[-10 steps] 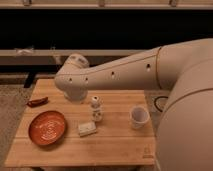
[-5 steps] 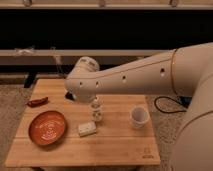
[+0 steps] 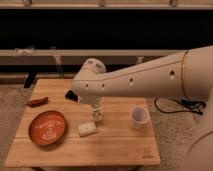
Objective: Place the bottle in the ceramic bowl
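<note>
The bottle, small and whitish, stands upright near the middle of the wooden table. My gripper hangs slightly tilted from the big white arm right over the bottle's top and hides its cap. The ceramic bowl, orange-terracotta with pale lines inside, sits at the table's front left, about a bowl's width left of the bottle.
A flat whitish block lies between bowl and bottle. A white cup stands to the right. A dark object and a reddish-brown item lie at the back left. Cables run on the floor at right.
The arm's wrist has shifted a little to the right, to right above the bottle. Bowl, block and cup have not moved.
</note>
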Controlling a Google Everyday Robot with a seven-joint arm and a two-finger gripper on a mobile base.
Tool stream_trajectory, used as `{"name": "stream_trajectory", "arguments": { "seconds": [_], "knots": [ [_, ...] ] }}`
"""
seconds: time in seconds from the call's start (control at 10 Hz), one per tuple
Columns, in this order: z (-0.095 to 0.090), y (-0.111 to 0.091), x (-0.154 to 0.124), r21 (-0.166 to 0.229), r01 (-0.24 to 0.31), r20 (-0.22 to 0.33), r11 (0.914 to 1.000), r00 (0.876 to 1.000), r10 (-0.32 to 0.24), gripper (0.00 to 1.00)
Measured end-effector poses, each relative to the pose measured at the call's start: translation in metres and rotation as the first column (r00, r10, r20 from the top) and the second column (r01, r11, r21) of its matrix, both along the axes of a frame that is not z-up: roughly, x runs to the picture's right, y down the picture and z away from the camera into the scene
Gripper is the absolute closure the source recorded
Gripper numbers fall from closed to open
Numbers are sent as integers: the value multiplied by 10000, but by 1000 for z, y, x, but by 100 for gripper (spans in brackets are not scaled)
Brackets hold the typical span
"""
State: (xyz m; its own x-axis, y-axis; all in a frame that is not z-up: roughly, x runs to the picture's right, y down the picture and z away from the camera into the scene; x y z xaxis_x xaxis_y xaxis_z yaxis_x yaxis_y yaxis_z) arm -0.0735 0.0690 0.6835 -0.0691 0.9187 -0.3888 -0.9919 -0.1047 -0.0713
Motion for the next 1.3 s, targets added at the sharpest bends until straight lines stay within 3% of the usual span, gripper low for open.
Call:
{"name": "stream_trajectory", "arguments": {
  "seconds": [0.5,1.0,1.3],
  "knots": [
    [10,14,12,6,-225,-270,9997,9994,225,20],
    [14,16,14,-4,-217,-288,9998,9994,217,20],
    [40,29,22,-238,-145,-179,9996,9997,141,20]
  ]
}}
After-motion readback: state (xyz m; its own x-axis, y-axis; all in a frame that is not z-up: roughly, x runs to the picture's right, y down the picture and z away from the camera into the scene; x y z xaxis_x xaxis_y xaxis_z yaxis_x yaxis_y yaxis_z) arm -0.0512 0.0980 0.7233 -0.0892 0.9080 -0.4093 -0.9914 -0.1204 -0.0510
